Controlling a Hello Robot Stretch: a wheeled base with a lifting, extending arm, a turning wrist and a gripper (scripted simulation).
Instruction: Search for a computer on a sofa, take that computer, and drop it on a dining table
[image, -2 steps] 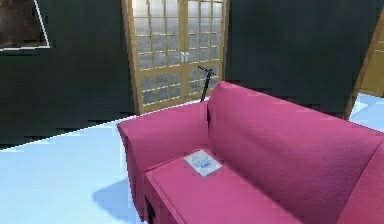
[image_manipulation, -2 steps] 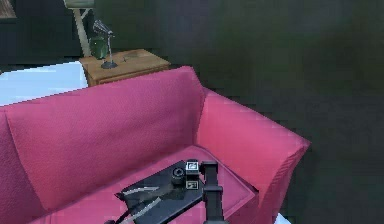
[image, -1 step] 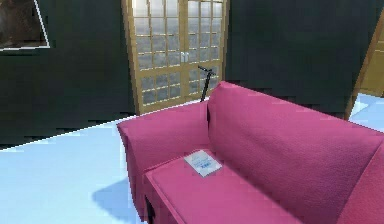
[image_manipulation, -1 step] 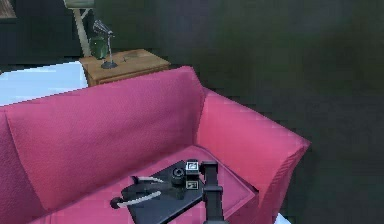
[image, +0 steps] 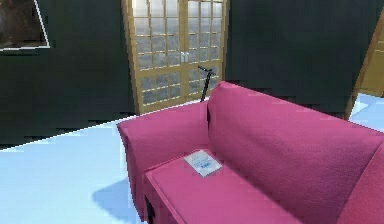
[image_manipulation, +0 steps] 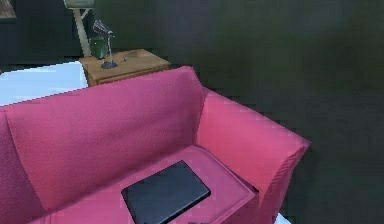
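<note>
A pink sofa spreads across the arm side view. A dark, flat, closed computer lies on its seat cushion near the bottom edge, close to the arm rest. In the forward view the same kind of pink sofa runs from the middle to the right edge. A small flat white and light-blue thing lies on its seat. A thin dark rod sticks up behind the sofa's back.
A wood-framed window stands in a dark wall behind the sofa, with a framed picture at the upper left. Pale floor lies left of the sofa. A wooden side table carries a grey ornament.
</note>
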